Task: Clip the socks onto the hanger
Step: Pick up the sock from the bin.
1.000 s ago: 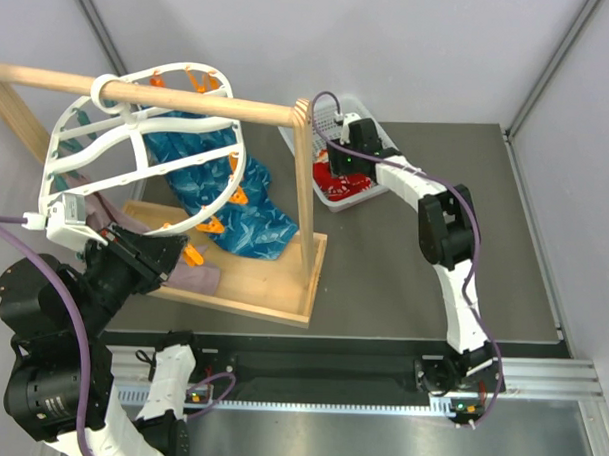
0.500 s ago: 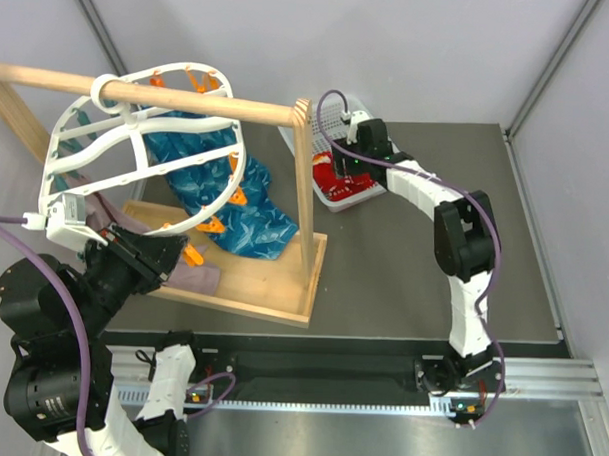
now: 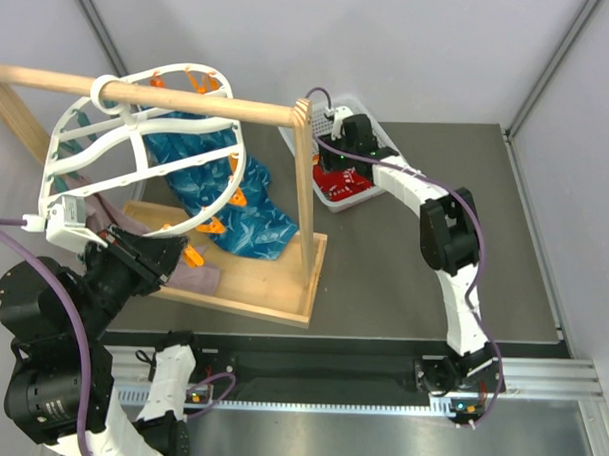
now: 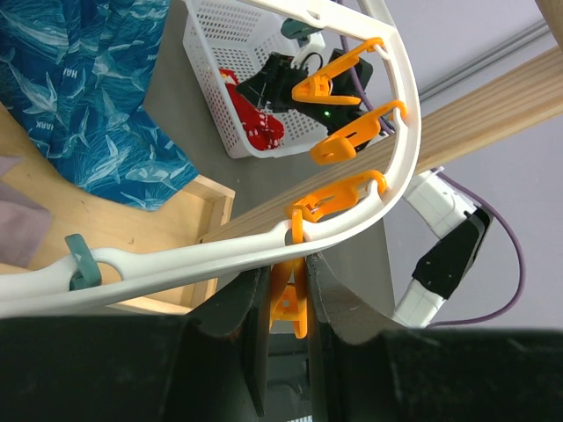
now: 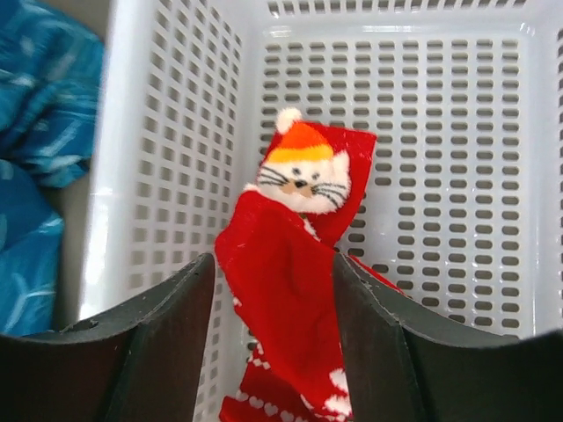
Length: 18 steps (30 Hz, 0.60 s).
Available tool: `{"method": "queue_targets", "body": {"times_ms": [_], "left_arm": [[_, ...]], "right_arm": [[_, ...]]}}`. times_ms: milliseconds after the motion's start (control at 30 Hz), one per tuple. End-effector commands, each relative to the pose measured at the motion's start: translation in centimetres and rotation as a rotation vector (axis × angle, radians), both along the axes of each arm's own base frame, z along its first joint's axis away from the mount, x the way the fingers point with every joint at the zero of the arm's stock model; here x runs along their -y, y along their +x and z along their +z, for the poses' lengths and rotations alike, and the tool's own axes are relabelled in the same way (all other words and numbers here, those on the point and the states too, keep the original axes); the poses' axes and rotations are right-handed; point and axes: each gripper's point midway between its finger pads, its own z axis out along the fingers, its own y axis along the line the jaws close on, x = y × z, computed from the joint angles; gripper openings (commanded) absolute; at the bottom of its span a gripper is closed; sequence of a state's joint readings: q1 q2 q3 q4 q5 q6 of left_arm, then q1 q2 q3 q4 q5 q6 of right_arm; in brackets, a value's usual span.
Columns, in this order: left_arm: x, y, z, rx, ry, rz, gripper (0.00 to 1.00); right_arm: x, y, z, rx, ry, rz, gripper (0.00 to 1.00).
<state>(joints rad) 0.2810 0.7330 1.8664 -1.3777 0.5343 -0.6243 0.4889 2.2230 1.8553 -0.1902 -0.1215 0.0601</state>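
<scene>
The white oval hanger (image 3: 55, 144) hangs by its hook on the wooden rail. My left gripper (image 3: 161, 255) is shut on an orange clip (image 4: 288, 303) at the hanger's lower rim (image 4: 410, 123); several more orange clips show along the rim. My right gripper (image 3: 339, 161) reaches down into the white mesh basket (image 3: 326, 117). Its jaws stand partly closed against both sides of a red sock (image 5: 290, 264) with a white cat face and white patterning. Red sock fabric (image 3: 336, 181) shows under the gripper from above. The right gripper (image 5: 273, 264) sits low in the basket (image 5: 457, 132).
A wooden rail stand (image 3: 189, 101) with a tray base (image 3: 263, 282) fills the left half. Teal-blue patterned cloths (image 3: 211, 175) hang from the hanger and lie on the base; one shows in the right wrist view (image 5: 35, 105). A mauve-grey cloth (image 3: 195, 279) lies by the left gripper.
My right gripper has shifted a little inside the basket, right and then back to the left and farther in. The left gripper and the hanger have not moved.
</scene>
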Motion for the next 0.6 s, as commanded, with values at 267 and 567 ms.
{"method": "queue_targets", "body": {"times_ms": [267,567], "left_arm": [[-0.2,0.0,-0.6,-0.02,0.003,0.007,0.0],[-0.3,0.1,-0.7,-0.021,0.008,0.012,0.0]], "right_arm": [[0.1,2.5,-1.7,0.033,-0.061,-0.053,0.51],[0.3,2.6,-0.9,0.047,-0.045,-0.076,0.02]]}}
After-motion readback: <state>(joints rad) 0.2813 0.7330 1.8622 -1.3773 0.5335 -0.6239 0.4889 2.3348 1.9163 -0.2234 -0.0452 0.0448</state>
